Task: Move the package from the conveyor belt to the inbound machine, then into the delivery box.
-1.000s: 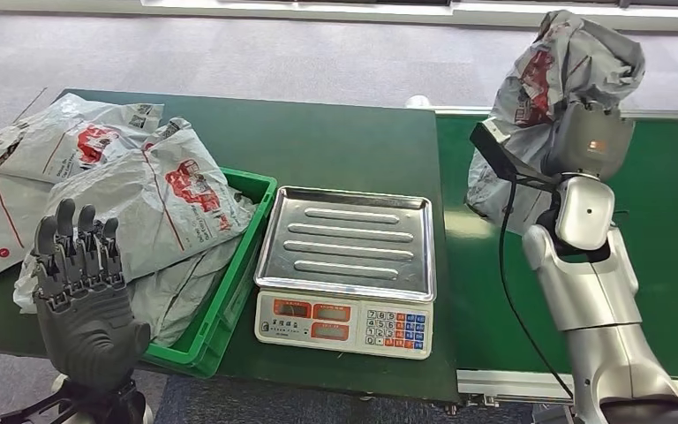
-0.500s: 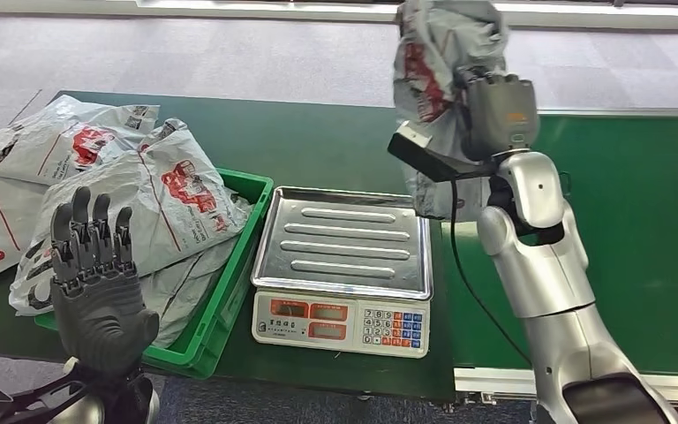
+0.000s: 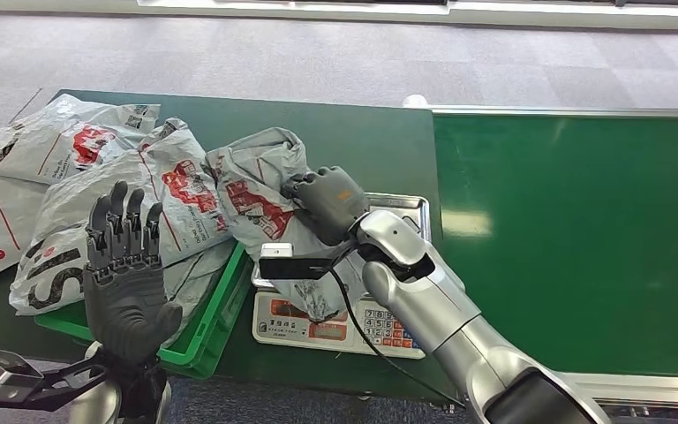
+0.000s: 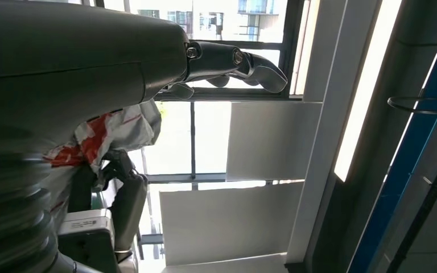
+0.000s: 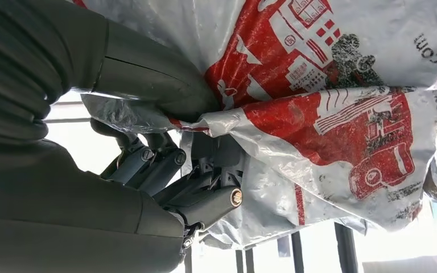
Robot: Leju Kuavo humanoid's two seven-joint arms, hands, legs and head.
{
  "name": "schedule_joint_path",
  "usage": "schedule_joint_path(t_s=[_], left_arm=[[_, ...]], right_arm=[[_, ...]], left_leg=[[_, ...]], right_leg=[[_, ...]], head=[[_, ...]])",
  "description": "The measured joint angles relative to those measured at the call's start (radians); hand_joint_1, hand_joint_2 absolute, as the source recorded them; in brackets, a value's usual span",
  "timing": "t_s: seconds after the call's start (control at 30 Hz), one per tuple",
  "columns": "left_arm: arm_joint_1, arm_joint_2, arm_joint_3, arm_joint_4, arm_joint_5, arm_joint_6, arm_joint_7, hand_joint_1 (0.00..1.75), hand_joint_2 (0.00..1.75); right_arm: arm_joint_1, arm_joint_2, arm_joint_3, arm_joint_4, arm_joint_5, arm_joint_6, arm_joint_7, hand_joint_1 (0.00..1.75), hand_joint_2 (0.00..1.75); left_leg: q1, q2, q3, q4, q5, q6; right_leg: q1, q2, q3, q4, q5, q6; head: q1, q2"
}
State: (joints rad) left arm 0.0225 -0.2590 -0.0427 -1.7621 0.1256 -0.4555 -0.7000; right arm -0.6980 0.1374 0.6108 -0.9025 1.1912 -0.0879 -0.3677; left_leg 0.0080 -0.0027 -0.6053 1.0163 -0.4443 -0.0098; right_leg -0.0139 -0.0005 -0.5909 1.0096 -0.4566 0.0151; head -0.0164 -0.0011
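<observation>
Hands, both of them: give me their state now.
Left hand: open, fingers spread, holding nothing.
Right hand: gripping the grey package.

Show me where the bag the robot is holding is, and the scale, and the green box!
bag (image 3: pixel 260 181), head view, on its grey crumpled top beside the right robot hand (image 3: pixel 328 201).
scale (image 3: pixel 397 329), head view, on its button keypad.
green box (image 3: pixel 216 314), head view, on its near right wall.

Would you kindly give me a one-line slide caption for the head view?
Right hand holds a grey courier bag over the weighing scale, beside the green crate.
</observation>
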Motion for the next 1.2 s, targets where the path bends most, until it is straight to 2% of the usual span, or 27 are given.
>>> schedule_joint_path(t_s=[0.03,0.2,0.33,0.53,0.7,0.8,0.9,1.0,1.07,1.13,1.2], left_arm=[[0.0,0.0,0.0,0.0,0.0,0.0,0.0,0.0,1.75],[0.0,0.0,0.0,0.003,-0.001,0.003,0.0,0.0,1.75],[0.004,0.001,0.0,0.004,-0.002,0.02,0.0,0.0,1.75],[0.053,0.001,0.002,-0.024,-0.005,0.036,-0.001,0.0,1.75],[0.066,0.001,0.004,-0.04,-0.012,0.05,-0.001,0.0,1.75],[0.067,0.001,0.004,-0.046,-0.021,0.086,-0.001,0.0,1.75],[0.068,0.002,0.003,-0.057,-0.091,0.178,-0.001,0.0,1.75],[0.052,0.021,-0.017,-0.071,-0.338,0.393,0.01,0.0,1.75],[0.014,0.055,-0.05,-0.06,-0.67,0.527,0.063,0.0,1.75],[-0.055,0.095,-0.097,-0.012,-1.023,0.556,0.155,0.0,1.75],[-0.157,0.133,-0.156,0.09,-1.248,0.529,0.237,0.0,1.75]], right_arm=[[0.0,0.001,0.005,0.006,-0.003,0.0,0.0,0.02,1.75],[-0.001,0.008,0.018,0.02,-0.036,0.009,0.0,0.0,1.75],[-0.001,0.009,0.021,0.02,-0.05,-0.019,0.019,0.0,0.0],[0.0,-0.007,0.022,-0.055,0.0,-0.085,0.118,0.0,0.0],[0.004,-0.019,0.016,-0.16,0.122,-0.163,0.271,0.0,0.0],[0.025,-0.024,-0.012,-0.255,0.179,-0.284,0.334,0.0,0.0],[0.071,-0.028,-0.075,-0.396,0.189,-0.469,0.337,0.0,0.0],[0.14,-0.033,-0.157,-0.553,0.175,-0.584,0.284,0.0,0.0],[0.196,-0.028,-0.223,-0.656,0.146,-0.609,0.212,0.0,0.0],[0.245,-0.014,-0.281,-0.731,0.122,-0.613,0.15,0.0,0.0],[0.272,0.002,-0.321,-0.762,0.109,-0.614,0.128,0.0,0.0]], left_leg=[[0.0,0.0,0.0,0.0,0.0,0.0],[0.0,0.0,0.0,0.0,0.0,0.0],[0.0,0.0,0.0,0.0,0.0,0.0],[0.0,0.0,0.0,0.0,0.0,0.0],[0.0,0.0,0.0,0.0,0.0,-0.001],[0.0,0.0,0.0,0.0,0.0,-0.001],[0.0,0.0,0.0,0.0,0.0,-0.001],[0.0,-0.001,0.0,0.0,-0.001,-0.001],[0.0,-0.002,0.0,0.0,-0.001,-0.001],[0.0,-0.003,0.0,0.0,-0.001,-0.001],[0.0,-0.003,-0.001,0.0,0.001,-0.002]], right_leg=[[0.0,0.0,0.0,0.0,0.0,0.0],[0.0,0.0,0.0,0.0,0.0,0.0],[0.0,0.0,0.0,0.0,0.0,0.0],[0.0,0.0,-0.001,0.0,0.0,0.0],[0.0,0.0,-0.001,0.0,0.0,0.0],[0.0,0.0,-0.001,0.0,0.0,0.0],[0.0,0.0,-0.002,0.0,0.0,0.0],[0.0,-0.001,-0.002,0.0,0.0,0.0],[0.0,-0.003,-0.002,-0.001,0.0,0.0],[0.0,-0.005,-0.002,-0.001,0.0,-0.001],[0.0,-0.005,-0.003,-0.001,0.002,-0.002]], head=[[0.0,0.0],[0.0,0.0],[0.0,0.0],[0.0,0.0],[0.0,0.0],[0.0,0.0],[0.0,0.0],[0.0,0.0],[0.0,0.0],[0.0,0.0],[0.0,0.0]])
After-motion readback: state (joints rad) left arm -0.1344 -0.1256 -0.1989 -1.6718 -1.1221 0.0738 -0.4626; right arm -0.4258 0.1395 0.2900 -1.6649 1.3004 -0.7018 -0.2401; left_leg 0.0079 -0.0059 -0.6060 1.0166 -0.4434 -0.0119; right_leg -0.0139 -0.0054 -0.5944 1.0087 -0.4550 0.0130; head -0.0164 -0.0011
